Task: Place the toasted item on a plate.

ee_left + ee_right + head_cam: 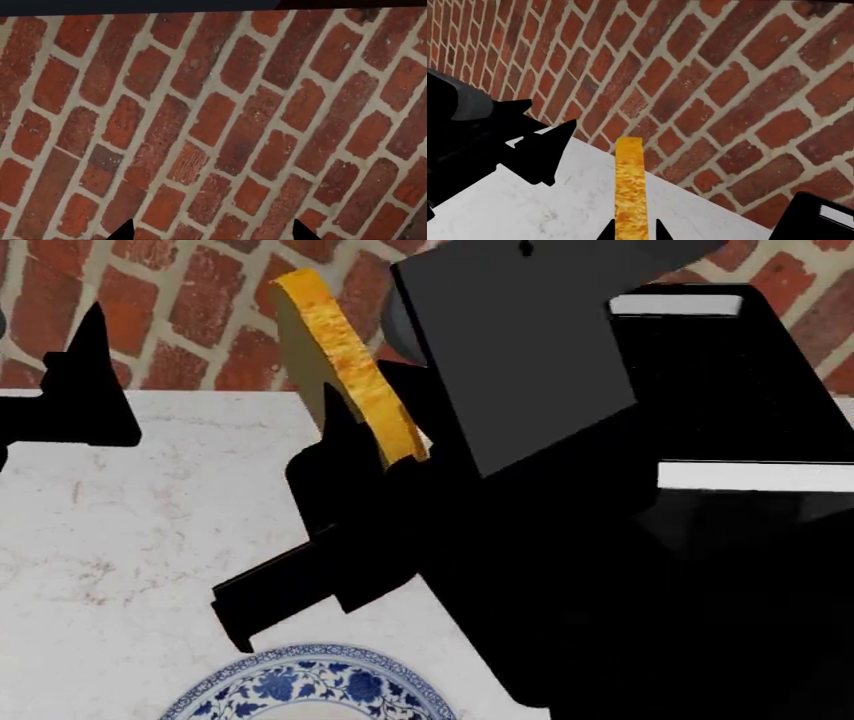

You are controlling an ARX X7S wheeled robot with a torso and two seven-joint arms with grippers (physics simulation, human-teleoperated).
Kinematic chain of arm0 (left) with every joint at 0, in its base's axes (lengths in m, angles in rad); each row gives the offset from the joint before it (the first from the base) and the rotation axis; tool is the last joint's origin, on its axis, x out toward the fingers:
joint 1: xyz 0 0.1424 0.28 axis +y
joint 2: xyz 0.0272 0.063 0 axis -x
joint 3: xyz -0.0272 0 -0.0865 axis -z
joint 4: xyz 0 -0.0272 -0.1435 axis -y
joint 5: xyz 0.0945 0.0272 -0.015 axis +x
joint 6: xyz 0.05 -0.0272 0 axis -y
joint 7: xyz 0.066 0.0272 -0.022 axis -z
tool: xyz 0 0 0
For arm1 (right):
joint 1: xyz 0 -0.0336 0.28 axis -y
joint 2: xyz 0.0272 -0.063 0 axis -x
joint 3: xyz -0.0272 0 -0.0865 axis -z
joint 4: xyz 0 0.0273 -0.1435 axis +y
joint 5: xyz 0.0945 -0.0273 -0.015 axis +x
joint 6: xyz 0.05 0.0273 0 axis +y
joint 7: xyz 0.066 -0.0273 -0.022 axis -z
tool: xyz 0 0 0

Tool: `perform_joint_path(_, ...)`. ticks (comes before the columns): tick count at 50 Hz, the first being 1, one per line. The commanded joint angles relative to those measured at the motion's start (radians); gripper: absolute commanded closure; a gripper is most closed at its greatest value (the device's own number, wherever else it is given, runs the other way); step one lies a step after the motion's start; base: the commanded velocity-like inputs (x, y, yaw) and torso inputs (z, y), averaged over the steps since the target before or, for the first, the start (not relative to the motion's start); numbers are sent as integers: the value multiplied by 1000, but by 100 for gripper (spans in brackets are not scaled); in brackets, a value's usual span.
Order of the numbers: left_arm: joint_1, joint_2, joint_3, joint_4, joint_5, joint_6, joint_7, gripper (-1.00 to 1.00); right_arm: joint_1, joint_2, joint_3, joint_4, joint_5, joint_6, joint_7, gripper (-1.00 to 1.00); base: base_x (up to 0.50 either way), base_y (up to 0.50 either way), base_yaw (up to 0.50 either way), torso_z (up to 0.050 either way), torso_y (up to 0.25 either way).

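The toast slice [344,350] is golden-yellow with a brown crust. It stands on edge in the air above the white counter, left of the toaster. My right gripper [378,447] is shut on its lower end. In the right wrist view the toast [630,185] shows edge-on between the two black fingertips of the right gripper [632,231]. The plate [310,672], with its blue floral rim, lies at the counter's near edge below the toast, partly cut off. My left gripper [83,390] hovers at the left, open and empty. In its own view, the left gripper [212,232] faces the brick wall.
The black toaster [721,400] stands at the right on the white marble counter [120,530]. A red brick wall [174,310] runs behind the counter. My right arm's grey link [534,330] covers part of the toaster. The left gripper also shows in the right wrist view [527,145].
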Motion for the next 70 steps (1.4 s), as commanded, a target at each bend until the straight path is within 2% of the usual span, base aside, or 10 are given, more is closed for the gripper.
perform_joint_path(1, 5, -4, -2, 6, -5, -2, -6, -100, -75, 21, -52, -155, 135, -101, 92, 100, 0, 0, 0, 0, 0)
perform_joint_path(32, 8, -12, 7, -3, -10, 5, -16, -100, -215, 43, -177, -359, 282, -282, 159, 100, 0, 0, 0, 0, 0)
perform_joint_path(39, 9, -15, 9, -8, -7, 13, -19, -100, -284, 36, -185, -377, 261, -280, 129, 100, 0, 0, 0, 0, 0)
perform_joint_path(58, 24, -18, 11, -20, -9, 30, -21, -100, -297, 21, -269, -364, 234, -297, 138, 100, 0, 0, 0, 0, 0)
perform_joint_path(70, 37, -21, 10, -30, -9, 49, -18, -100, -317, 14, -273, -318, 172, -254, 81, 100, 0, 0, 0, 0, 0)
